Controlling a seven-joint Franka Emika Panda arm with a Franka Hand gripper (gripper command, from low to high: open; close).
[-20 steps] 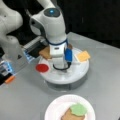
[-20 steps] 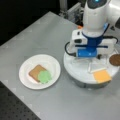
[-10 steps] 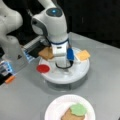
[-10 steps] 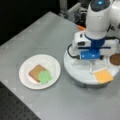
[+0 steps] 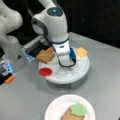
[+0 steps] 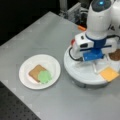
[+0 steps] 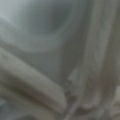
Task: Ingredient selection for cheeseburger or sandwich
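So the sandwich (image 6: 40, 74) right now is just a tan-brown bread square (image 5: 70, 115) with the green lettuce blob (image 5: 78, 109) on top of it, sitting on the white paper plate (image 6: 53, 65), which is on the grey table (image 6: 37, 32) near the bottom of a front view and off to the left in a front view. The rest of the ingredients are on the round white tray (image 5: 81, 70) well apart from that plate: the second bread square (image 5: 45, 56) at the tray's back left edge, the red tomato disc (image 5: 45, 72) on its front left rim, the yellow cheese square (image 5: 81, 52) at the back right, and a bit of the dark-brown patty (image 6: 116, 54) poking in at a front view's right edge. My gripper (image 6: 96, 67) is down low over the middle of the tray, between those pieces, right at the tray surface. Honestly I cannot tell whether my fingers are apart or together, and the wrist view is only pale blur.
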